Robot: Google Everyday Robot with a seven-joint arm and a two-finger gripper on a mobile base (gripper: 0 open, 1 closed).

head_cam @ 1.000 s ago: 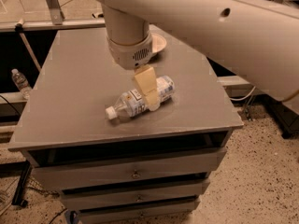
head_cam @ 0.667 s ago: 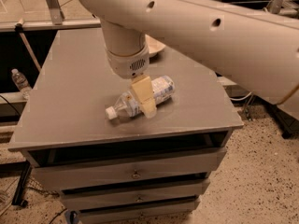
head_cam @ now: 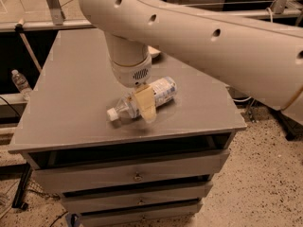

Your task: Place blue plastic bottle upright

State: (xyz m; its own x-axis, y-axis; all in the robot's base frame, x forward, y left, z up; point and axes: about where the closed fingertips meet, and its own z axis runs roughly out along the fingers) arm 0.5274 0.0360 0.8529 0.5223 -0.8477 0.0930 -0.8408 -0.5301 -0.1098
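The blue plastic bottle (head_cam: 158, 92) lies on its side on the grey cabinet top (head_cam: 71, 93). It is clear, with a pale blue-and-white label, and its white cap (head_cam: 112, 113) points to the front left. My gripper (head_cam: 145, 109) hangs straight down from the big white arm (head_cam: 199, 37) and sits right over the bottle's middle, its tan tip in front of the bottle near the neck. Part of the bottle is hidden behind it.
A small clear bottle with a white cap (head_cam: 21, 83) stands far off at the left, below the cabinet top. A pale dish edge (head_cam: 154, 51) peeks out behind the arm. Drawers (head_cam: 137, 176) face front; the cabinet's front edge is close to the bottle.
The gripper has come down onto the lying bottle. The bottle stays on its side in about the same place.
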